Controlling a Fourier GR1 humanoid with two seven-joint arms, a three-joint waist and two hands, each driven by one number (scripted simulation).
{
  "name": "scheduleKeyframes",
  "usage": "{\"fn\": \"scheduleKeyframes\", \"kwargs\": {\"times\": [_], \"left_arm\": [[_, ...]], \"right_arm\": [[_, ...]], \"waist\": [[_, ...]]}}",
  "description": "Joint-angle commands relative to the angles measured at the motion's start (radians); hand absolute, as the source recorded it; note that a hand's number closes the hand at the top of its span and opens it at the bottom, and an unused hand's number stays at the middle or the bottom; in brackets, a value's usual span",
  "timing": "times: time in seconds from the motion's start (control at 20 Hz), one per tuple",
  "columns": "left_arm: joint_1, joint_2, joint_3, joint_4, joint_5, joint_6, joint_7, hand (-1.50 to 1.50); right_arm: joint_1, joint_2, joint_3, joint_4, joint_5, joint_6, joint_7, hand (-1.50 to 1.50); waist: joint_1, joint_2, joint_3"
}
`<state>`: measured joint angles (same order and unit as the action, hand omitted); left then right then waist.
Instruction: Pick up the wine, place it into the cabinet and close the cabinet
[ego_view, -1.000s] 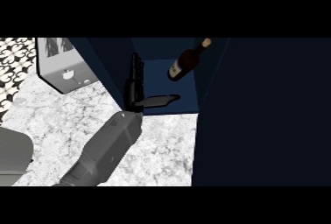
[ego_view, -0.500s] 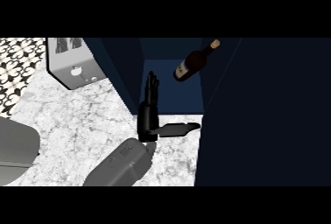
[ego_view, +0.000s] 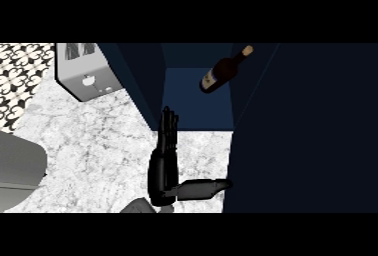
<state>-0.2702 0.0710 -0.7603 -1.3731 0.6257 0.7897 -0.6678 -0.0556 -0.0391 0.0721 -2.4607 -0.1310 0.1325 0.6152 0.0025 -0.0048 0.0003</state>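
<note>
Item: wine (ego_view: 221, 73). You are looking at a dark bottle with a pale label and a light cap, lying tilted inside the cabinet (ego_view: 198, 107), neck toward the upper right, on the blue cabinet floor at the back. It is touching no hand. You can read the placing step as done, since the bottle is sitting well inside the opening.

Item: hand (ego_view: 164, 165). You are seeing one black hand above the counter (ego_view: 103, 135), just in front of the cabinet opening. Its fingers (ego_view: 169, 125) are stretching straight toward the cabinet, holding nothing; the thumb (ego_view: 201, 187) is sticking out sideways toward the door (ego_view: 303, 130). Which hand it is you cannot tell for sure from this view; by its forearm coming in from the lower left you are probably looking at the left one. The other hand is not showing.

Item: door. You are facing a large dark panel filling the right of the view, standing open beside the bottle. The flat, open hand is likely being kept this way for pushing the door, not for grasping.

Item: toaster (ego_view: 85, 75). A pale box with slots is standing on the counter at the upper left, well apart from the hand.

Item: remaining step. You are still needing to close the cabinet.
</note>
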Motion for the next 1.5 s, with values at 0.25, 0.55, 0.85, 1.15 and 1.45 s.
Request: {"fn": "scheduleKeyframes", "kwargs": {"times": [0.25,0.55,0.85,1.15,1.45], "left_arm": [[0.208,0.130,-0.043,-0.353,-0.092,0.073,0.080,-1.50],[0.328,0.259,-0.114,-0.522,-0.137,0.037,0.101,-1.50],[0.416,0.399,-0.079,-0.650,-0.114,-0.078,0.095,-1.50],[0.488,0.493,0.026,-0.696,-0.054,-0.184,0.079,-1.50],[0.546,0.524,0.134,-0.692,0.005,-0.256,0.040,-1.50]], "right_arm": [[0.010,-0.012,-0.030,-0.064,-0.076,0.016,0.018,-1.50],[0.051,0.005,0.059,-0.083,-0.082,0.042,0.044,-1.50],[0.059,-0.037,0.047,-0.068,-0.131,0.105,0.084,1.50],[0.137,-0.042,0.058,-0.092,-0.199,0.174,0.035,1.50],[0.157,0.016,0.198,-0.078,-0.210,0.117,0.161,1.50]], "waist": [[0.000,0.002,0.000],[0.001,0.001,0.000],[0.002,0.001,0.000],[-0.001,0.001,0.000],[0.001,0.002,-0.001]]}}
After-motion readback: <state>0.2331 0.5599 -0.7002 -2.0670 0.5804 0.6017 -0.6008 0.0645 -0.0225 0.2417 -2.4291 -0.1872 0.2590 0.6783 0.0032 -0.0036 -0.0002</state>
